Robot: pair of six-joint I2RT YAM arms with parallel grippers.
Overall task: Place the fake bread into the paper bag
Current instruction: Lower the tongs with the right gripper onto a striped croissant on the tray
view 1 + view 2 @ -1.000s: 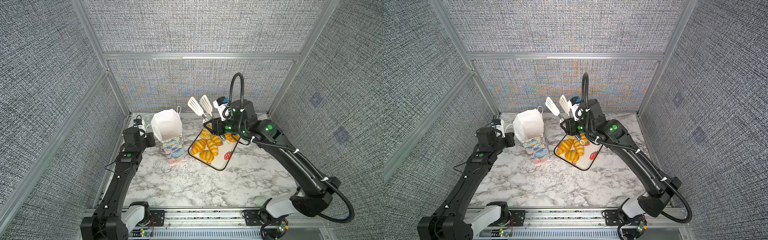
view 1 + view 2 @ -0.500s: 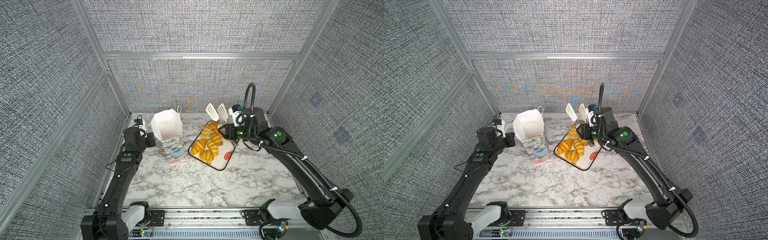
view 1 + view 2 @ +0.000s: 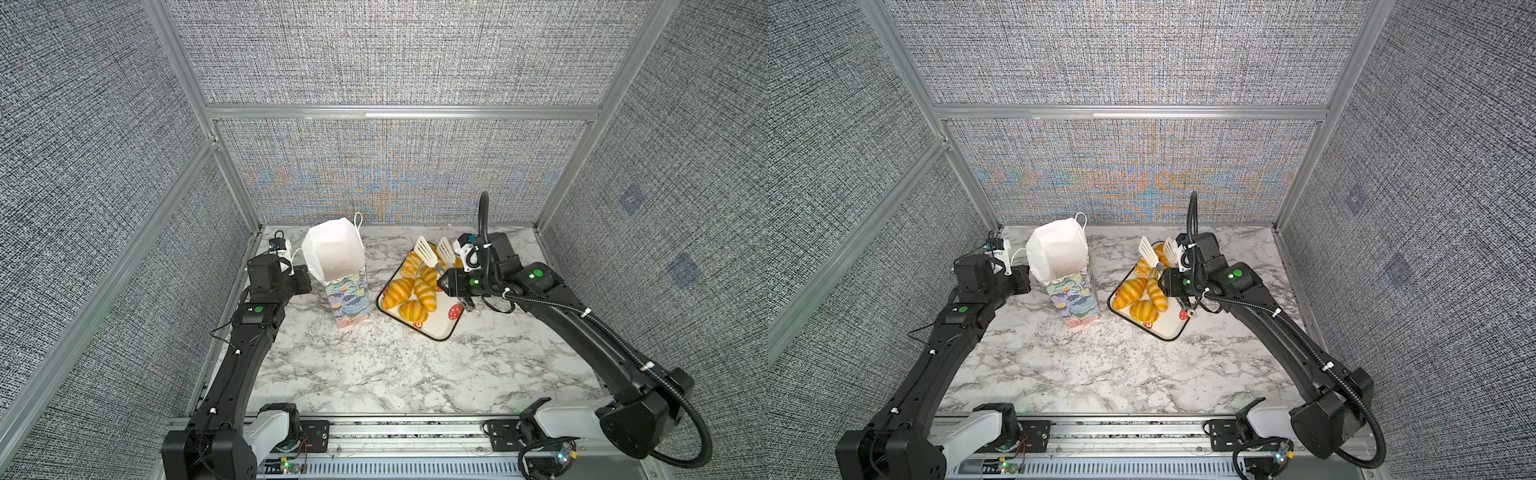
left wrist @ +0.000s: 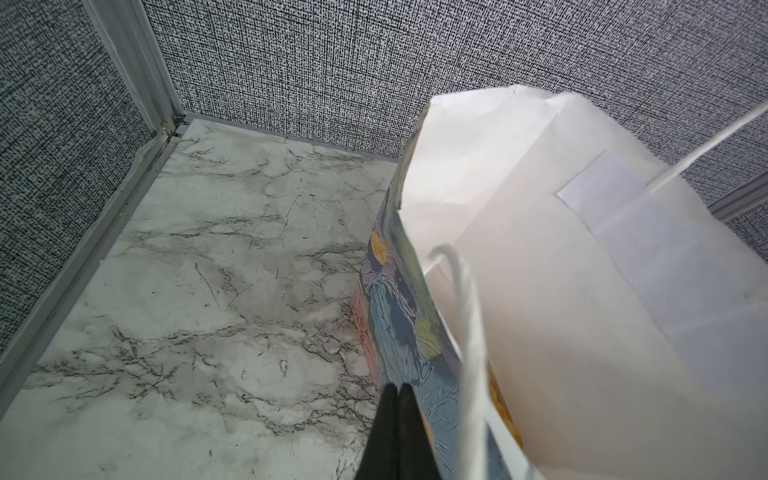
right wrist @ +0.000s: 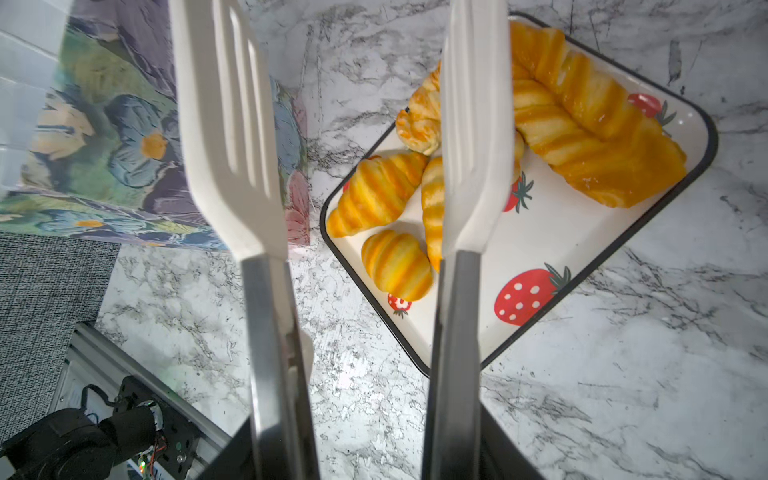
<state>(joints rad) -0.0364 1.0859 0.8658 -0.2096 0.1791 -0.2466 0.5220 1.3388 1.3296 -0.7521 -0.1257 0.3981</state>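
The fake bread [image 3: 424, 293], glossy golden-orange ridged croissants with braided and round buns, lies clustered on a strawberry-print tray [image 3: 438, 322]. Near the tray but apart from it, the paper bag [image 3: 337, 266] stands upright, mouth open, white inside, floral blue-green-pink outside, white cord handles loose.

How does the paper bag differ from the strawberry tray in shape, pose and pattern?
The paper bag stands tall and upright; the tray lies flat and shallow. The paper bag carries a floral print outside; the tray shows red strawberries inside a black rim. Both rest on the marble table and are white inside.
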